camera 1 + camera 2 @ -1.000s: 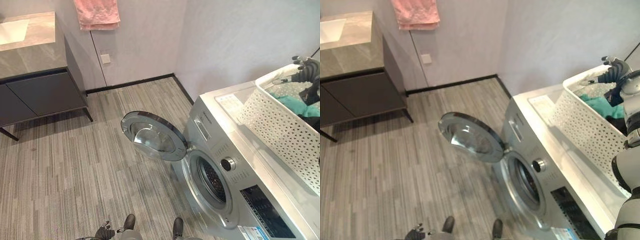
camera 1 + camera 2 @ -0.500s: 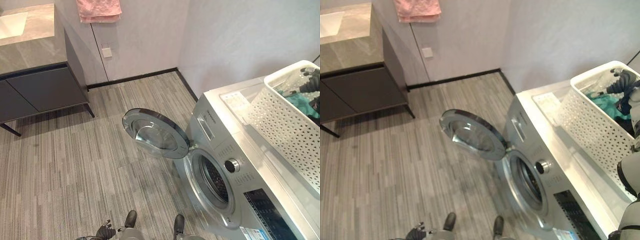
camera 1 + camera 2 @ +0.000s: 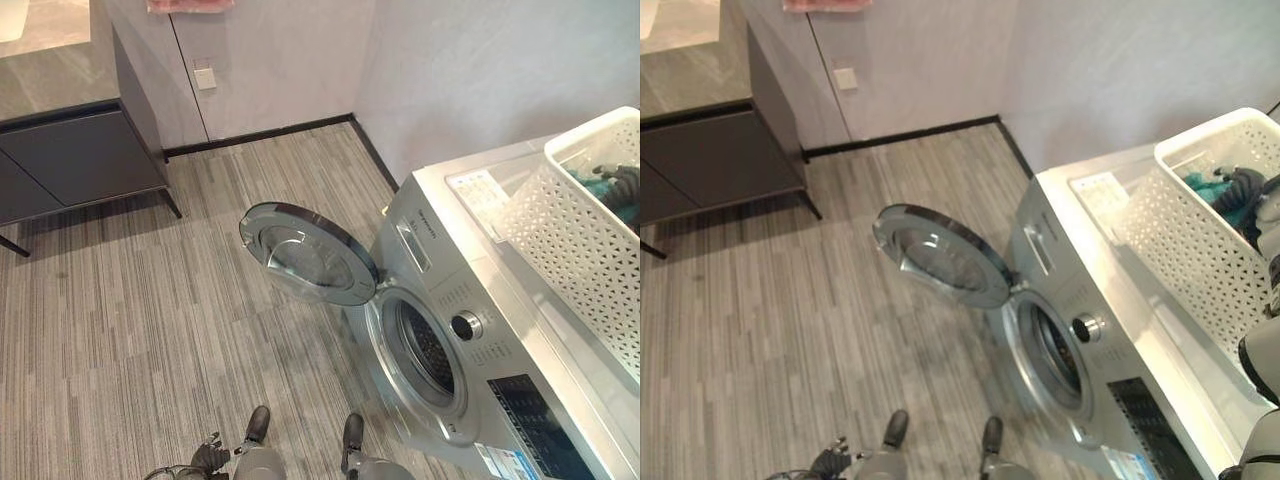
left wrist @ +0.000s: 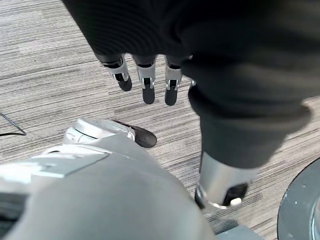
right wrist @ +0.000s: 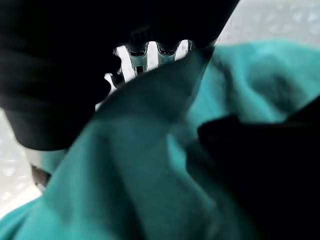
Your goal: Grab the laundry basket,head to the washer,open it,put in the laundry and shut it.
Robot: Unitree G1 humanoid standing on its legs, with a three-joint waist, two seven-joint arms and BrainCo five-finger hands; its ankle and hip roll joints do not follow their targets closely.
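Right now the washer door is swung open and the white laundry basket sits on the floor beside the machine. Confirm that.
Not quite. The washer door is swung open, but the white laundry basket sits on top of the washer, not on the floor; the left eye view shows it. The right robot hand is inside it at the teal laundry.

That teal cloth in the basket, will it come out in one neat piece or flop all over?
Probably floppy: the teal cloth lies in soft folds under the right hand inside the white basket. It looks light, so it should lift easily, but it may trail or snag on the rim.
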